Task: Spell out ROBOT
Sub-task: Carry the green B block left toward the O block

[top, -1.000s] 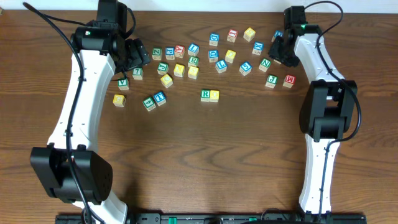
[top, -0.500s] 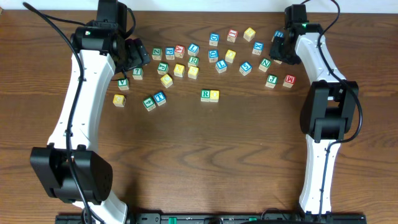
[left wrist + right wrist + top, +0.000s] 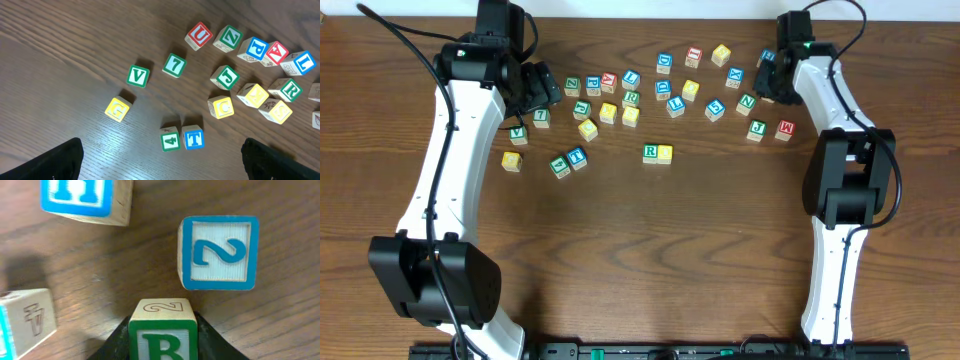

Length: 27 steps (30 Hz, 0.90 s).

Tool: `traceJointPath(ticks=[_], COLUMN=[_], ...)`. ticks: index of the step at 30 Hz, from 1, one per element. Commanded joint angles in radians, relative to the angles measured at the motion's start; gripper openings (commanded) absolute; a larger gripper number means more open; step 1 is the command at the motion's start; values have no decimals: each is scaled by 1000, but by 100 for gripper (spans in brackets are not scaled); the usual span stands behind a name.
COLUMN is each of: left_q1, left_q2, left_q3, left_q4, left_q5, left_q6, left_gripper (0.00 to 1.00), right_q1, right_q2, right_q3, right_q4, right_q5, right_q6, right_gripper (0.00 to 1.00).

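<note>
Your right arm is still down near the far edge of the surface (image 3: 620, 250), right fingers (image 3: 116, 342) clamped on the B block (image 3: 161, 327), so the third letter looks secured. B block: pale wood, green-framed, near a blue 2 block (image 3: 218, 252), well apart from the R block (image 3: 650, 152) at mid-surface. Left fingers (image 3: 55, 160) spread wide, empty.
</note>
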Motion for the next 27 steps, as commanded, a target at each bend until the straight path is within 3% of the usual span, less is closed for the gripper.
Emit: traceJointPath(ticks=[1,14,27], left_q1=[3,3,3], left_q2=[-18,-18,-19], left_q3=[1,1,1], left_q4=[-6,-6,-6], left_q5=[-13,-13,-13], left_q6=[9,9,9], left_gripper=[100,100,100], right_q1=[-3,0,96], right_q2=[-38,-148,-325], right_q3=[-13,-7,-8], right_q4=[-2,-27,-336], right_q5=[18,-10,-159], right_q6=[8,-29,-115], right_gripper=[25,23,22])
